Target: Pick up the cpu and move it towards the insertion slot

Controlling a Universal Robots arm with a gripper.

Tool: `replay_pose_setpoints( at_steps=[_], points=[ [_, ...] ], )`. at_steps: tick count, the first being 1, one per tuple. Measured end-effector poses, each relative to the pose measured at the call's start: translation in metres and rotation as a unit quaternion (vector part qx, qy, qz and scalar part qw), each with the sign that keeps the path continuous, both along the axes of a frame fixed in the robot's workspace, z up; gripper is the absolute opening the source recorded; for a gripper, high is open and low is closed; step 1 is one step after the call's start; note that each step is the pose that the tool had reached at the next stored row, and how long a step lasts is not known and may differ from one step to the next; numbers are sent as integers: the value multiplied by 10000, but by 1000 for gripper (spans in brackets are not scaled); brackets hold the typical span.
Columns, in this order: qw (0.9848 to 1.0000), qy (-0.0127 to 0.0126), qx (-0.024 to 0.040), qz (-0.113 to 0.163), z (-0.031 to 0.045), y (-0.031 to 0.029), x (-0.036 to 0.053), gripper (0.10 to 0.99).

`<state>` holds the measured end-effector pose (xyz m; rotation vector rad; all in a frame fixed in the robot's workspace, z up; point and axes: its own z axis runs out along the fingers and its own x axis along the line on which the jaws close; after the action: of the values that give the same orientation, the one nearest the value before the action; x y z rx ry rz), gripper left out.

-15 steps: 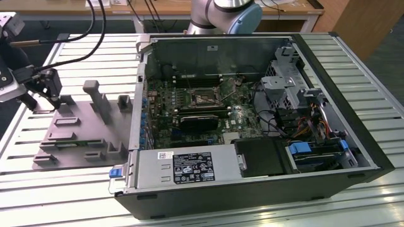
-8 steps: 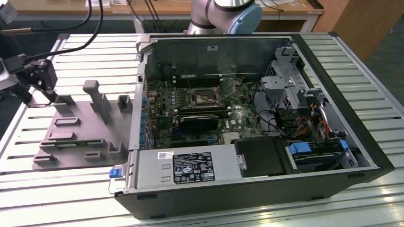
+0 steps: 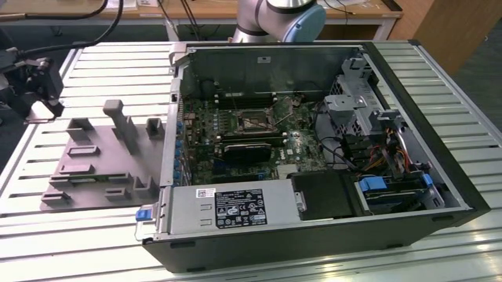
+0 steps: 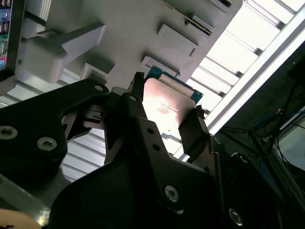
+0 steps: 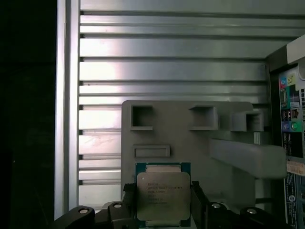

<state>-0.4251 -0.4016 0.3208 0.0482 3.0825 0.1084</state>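
The cpu [image 5: 163,193] is gripped by two opposite edges between the fingers of the end effector [image 4: 167,98], which is still wide open around it. It is held above the grey tray [image 5: 190,138] on the tabletop [image 5: 167,47], outside the case [image 3: 314,241]. The slot [image 3: 253,121] lies on the board deep inside the case, well apart from the cpu.

Only thin edges are caught, so a slip or a twist in the fingers is judged the main risk. It would be brought on by a jolt or a fast swing. A dropped cpu could be damaged on the tray's posts or on the slats. On the way in, the case wall and the cables [image 3: 337,154] near the slot could be struck if the path is kept low. Whether the slot's frame is open cannot be told.
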Motion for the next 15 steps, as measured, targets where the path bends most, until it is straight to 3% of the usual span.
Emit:
replay_pose_setpoints(
  at_steps=[15],
  points=[
    [10000,-59,0,0,460,2,0,541]
  ],
)
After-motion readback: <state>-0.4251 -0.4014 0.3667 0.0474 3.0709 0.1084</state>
